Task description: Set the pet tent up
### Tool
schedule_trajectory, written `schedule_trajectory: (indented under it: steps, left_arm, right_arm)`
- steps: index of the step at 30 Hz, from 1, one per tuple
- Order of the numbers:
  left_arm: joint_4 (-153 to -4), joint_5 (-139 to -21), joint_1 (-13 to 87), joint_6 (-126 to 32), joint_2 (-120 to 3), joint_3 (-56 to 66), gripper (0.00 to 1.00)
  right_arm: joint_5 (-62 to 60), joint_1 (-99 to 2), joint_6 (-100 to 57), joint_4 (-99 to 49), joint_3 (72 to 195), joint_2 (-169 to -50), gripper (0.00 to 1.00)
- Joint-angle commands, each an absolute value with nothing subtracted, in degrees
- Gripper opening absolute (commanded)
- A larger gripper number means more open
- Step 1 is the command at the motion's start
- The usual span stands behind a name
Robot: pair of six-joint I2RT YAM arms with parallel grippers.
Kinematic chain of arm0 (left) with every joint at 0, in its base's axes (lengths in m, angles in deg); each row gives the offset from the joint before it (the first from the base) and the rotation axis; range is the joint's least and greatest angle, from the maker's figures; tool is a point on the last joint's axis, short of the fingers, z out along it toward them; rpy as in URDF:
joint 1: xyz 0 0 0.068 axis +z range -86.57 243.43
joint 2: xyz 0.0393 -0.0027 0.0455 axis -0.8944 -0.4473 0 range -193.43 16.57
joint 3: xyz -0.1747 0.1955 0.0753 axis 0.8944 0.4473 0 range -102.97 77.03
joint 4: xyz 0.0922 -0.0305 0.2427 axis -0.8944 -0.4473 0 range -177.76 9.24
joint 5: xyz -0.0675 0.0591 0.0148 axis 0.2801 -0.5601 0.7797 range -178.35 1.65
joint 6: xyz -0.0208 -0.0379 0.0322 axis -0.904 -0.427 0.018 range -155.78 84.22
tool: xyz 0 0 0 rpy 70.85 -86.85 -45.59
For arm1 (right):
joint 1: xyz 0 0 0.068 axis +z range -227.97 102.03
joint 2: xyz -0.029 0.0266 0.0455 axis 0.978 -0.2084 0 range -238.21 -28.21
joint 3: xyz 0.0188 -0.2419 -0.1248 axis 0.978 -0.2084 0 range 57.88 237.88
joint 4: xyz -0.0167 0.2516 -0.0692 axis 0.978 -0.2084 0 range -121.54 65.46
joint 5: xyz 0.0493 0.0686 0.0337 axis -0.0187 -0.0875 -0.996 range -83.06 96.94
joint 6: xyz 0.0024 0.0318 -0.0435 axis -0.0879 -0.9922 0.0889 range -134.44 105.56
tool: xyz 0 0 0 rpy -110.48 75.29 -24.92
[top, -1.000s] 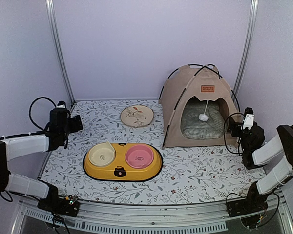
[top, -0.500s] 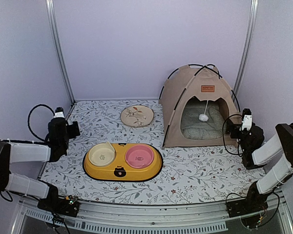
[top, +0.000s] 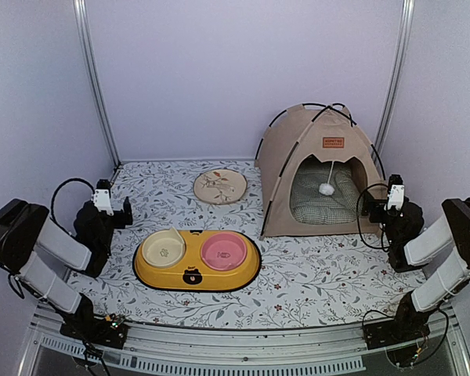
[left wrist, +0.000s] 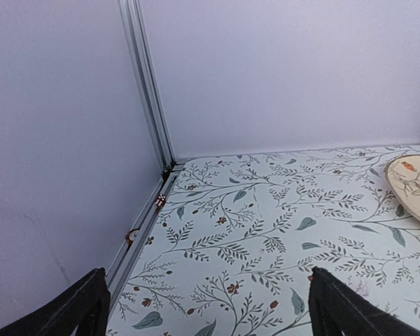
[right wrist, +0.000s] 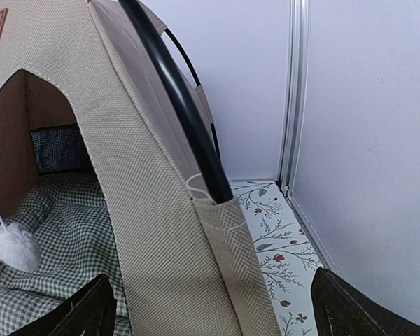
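Already upright, one pet tent (top: 317, 176) is standing at two o'clock on the table (top: 313, 274), looking light and soft-walled, its springy black poles (right wrist: 182, 105) likely offering the firmest hold; both arms are hovering with jaws gaping and empty, the right gripper (top: 376, 205) near the tent's four o'clock, the left gripper (top: 119, 213) at the table's nine o'clock. Also showing: one checked cushion (top: 321, 200), one pompom (top: 326, 188), two bowls (top: 223, 252), one round mat (top: 220, 186)

Beige pet tent (top: 298, 168) standing erect, black poles crossed, rear-right table corner
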State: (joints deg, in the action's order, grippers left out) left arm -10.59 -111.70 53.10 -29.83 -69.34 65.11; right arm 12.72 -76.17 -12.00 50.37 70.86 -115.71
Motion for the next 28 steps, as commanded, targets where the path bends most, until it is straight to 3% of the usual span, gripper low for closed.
schedule_trajectory:
  steps: [1,3,10,28]
  left_arm:
    - [4.9,-100.9,57.2,-30.6,-70.3,69.5,0.99]
    - [14.1,-98.6,58.1,-29.1,-74.8,71.4,0.99]
    - [-2.1,-100.3,58.8,-31.6,-72.3,64.9,0.99]
    - [-2.0,-100.1,59.1,-31.9,-72.7,64.6,0.99]
  right_arm:
    - [12.4,-76.4,-12.0,51.6,70.6,-116.1,0.99]
    - [12.4,-76.4,-12.0,51.6,70.6,-116.1,0.99]
    - [12.4,-76.5,-12.1,51.5,70.7,-116.2,0.99]
    - [12.4,-76.5,-12.1,51.7,70.7,-116.3,0.99]
